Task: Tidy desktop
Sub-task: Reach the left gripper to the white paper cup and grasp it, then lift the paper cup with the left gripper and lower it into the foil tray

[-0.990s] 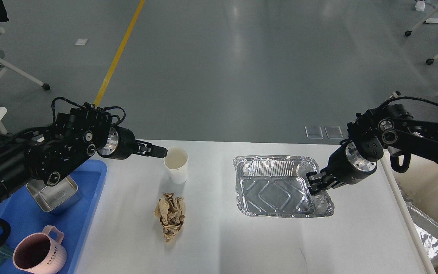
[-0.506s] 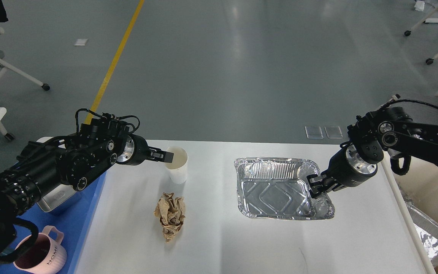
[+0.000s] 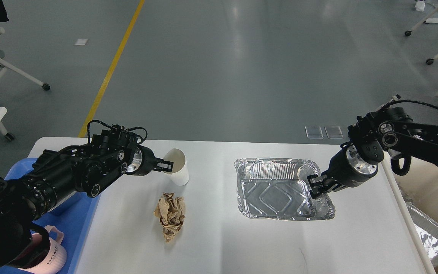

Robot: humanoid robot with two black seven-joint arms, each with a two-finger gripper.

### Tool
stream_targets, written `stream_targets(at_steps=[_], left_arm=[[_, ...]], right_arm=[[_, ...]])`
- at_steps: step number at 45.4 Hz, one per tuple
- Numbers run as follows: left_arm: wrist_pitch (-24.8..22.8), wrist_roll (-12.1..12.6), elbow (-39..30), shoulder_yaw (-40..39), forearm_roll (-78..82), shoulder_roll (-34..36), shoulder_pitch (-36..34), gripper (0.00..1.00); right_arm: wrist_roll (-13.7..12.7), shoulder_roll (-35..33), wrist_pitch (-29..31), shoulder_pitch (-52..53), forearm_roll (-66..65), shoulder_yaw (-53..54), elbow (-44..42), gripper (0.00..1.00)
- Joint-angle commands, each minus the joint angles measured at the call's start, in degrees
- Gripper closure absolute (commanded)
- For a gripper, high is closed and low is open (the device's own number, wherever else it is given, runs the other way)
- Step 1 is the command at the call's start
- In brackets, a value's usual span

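Left tool (image 3: 164, 166) lowered, tilting paper cup (image 3: 178, 166), crumpled paper (image 3: 170, 215) nearby

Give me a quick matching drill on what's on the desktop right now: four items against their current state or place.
Items:
1. paper cup
2. crumpled brown paper
3. foil tray
4. pink mug

States:
A. lying loose, untouched, near the front
B. rim pinched by the right gripper
C. on the blue tray, partly hidden by my arm
D. tilted, rim held by the left gripper

Pairs: 1-D, 2-A, 3-B, 4-C
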Motion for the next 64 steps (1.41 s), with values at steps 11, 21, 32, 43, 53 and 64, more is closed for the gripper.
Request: stream_targets(at_steps=[11,21,32,43,53,64], left_arm=[[-3.2,-1.3,0.2,-0.1,-0.1,-0.3,-0.8,1.00],[-9.6,-4.0,-3.3,-0.6,-0.1,0.8,-2.9,1.00],[-16.2,-3.3,-20.1,-2.4,-7.7,10.0,-6.7,1.00],[-24.5,-3.3,-26.3,-8.5,-11.8,18.7,-12.6,0.99],[-24.5,-3.8,-32.1,-9.0,-18.7,30.3,-18.9,0.98],[-24.5,-4.0,-33.8,-10.8,-24.8,33.4,-26.6,0.98]], right_arm=[[0.0,0.0,0.0,0.0,0.0,0.0,-0.1,1.00],[0.0,-0.1,0.0,0.0,0.0,0.0,-0.2,1.00],[0.0,-0.2,0.0,-0.2,0.1,0.1,-0.5,1.00],[0.1,-0.4,0.0,-0.6,0.0,0.2,-1.0,1.00],[0.1,0.0,0.0,-0.7,0.0,0.3,-2.1,1.00],[0.1,0.1,0.0,-0.6,0.0,0.3,-2.2,1.00]])
